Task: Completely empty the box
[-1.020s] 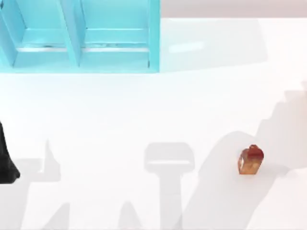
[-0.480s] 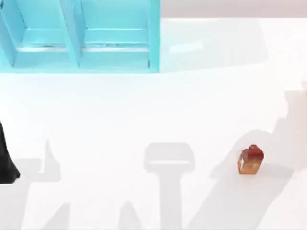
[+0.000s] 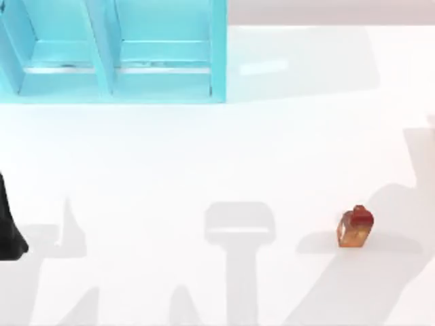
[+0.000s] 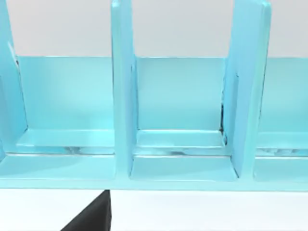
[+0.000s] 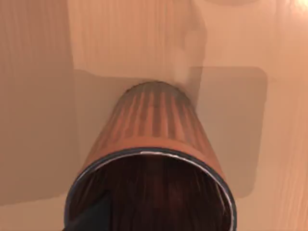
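Top view: turquoise compartmented box [image 3: 115, 51] at far left; small red-orange bottle [image 3: 355, 227] upright on white surface [image 3: 204, 156], right. Left hand [image 3: 10, 227] at left edge; grip state cannot be told.

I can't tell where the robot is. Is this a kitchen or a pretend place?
Probably a pretend, computer-drawn workbench, not a kitchen: a plain white table, a blue divided box at its back left, and one small brown bottle standing alone on the right.
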`<state>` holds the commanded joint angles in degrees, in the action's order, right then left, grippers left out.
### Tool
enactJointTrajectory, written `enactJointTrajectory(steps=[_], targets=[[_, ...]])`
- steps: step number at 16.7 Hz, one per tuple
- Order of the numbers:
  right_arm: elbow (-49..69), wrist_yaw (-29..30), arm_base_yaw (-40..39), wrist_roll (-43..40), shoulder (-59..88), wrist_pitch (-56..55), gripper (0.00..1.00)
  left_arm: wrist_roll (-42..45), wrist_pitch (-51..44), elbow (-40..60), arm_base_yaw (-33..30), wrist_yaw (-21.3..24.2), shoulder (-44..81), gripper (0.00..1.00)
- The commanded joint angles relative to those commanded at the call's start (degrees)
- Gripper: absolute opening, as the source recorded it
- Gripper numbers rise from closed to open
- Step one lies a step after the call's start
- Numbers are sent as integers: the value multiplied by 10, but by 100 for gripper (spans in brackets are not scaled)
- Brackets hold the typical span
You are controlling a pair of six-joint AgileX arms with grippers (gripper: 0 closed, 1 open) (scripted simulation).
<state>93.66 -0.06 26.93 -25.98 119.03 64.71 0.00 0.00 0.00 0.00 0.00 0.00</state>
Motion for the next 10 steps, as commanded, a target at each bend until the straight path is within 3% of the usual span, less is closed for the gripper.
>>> enactJointTrajectory(steps=[8, 10], targets=[[-41, 0, 0, 0, 6, -47, 100, 0, 0, 0, 0, 0, 0, 100], [-41, 0, 0, 0, 6, -47, 85, 0, 0, 0, 0, 0, 0, 100]])
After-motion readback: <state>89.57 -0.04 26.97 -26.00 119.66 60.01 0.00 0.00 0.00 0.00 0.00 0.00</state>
